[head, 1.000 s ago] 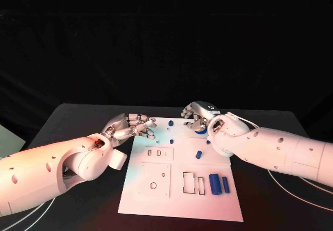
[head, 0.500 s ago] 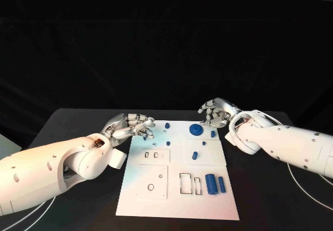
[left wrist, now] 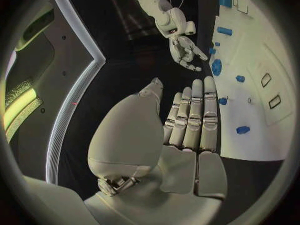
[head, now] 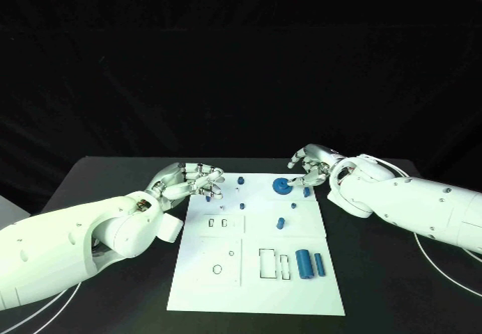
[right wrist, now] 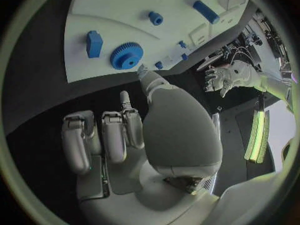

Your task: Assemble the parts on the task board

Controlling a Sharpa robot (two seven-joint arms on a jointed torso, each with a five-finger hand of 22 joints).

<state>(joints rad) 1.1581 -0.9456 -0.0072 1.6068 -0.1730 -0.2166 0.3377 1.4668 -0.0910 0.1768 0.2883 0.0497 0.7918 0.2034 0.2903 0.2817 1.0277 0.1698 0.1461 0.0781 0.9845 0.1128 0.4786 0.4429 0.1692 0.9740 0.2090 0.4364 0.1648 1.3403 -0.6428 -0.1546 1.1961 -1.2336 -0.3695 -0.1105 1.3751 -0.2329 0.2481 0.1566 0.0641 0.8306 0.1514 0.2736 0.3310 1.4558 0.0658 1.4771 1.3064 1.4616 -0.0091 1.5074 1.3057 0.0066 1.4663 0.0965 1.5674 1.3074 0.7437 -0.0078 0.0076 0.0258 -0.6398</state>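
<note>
A: How is the right hand (head: 309, 167) shown?

B: It is seen at the far right corner of the task board (head: 256, 278), fingers curled loosely inward and apart, with nothing held. A fingertip (right wrist: 141, 71) is seen just beside the blue gear (head: 283, 185), which lies flat on the board; whether contact is made cannot be told.

A: And the left hand (head: 191, 182)?

B: It is shown at the board's far left edge, fingers bent but parted, empty. In the left wrist view its fingers (left wrist: 194, 117) are held side by side and extended toward the board.

A: What is found further out on the board?

B: Small blue pegs (head: 241, 179) are seen near the far edge, between the two hands. An oblong blue piece (head: 280, 223) lies near the board's middle. Two blue cylinders (head: 304, 264) lie side by side toward the near right, beside rectangular slots (head: 268, 264). The board rests on the black desk (head: 111, 181).
</note>
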